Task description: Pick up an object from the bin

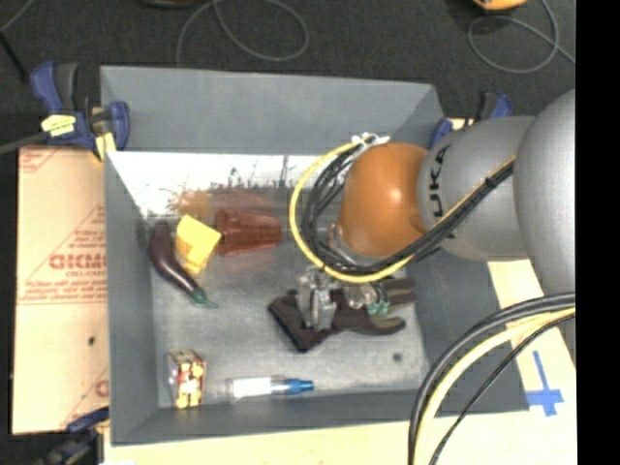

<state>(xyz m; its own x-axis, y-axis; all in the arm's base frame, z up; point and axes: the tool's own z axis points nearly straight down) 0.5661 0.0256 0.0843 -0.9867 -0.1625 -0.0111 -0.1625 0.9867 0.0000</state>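
**Gripper (318,306) down at the dark brown piece (302,332)**

I see the gripper low over this flat, angular piece on the bin (136,356) floor; open or pinching, I cannot tell. Above the piece, the arm (484,192) shows the letters "UK". Lower left of it lies a clear blue-tipped tube (266,387).

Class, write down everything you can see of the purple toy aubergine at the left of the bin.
The dark purple, glossy, plastic-looking toy aubergine is long and curved, with a small green stalk at its lower-right end. It lies flat on the floor of the grey metal bin, near the left wall, running diagonally from upper left to lower right. A yellow block sits tight against its right flank, seemingly touching it.
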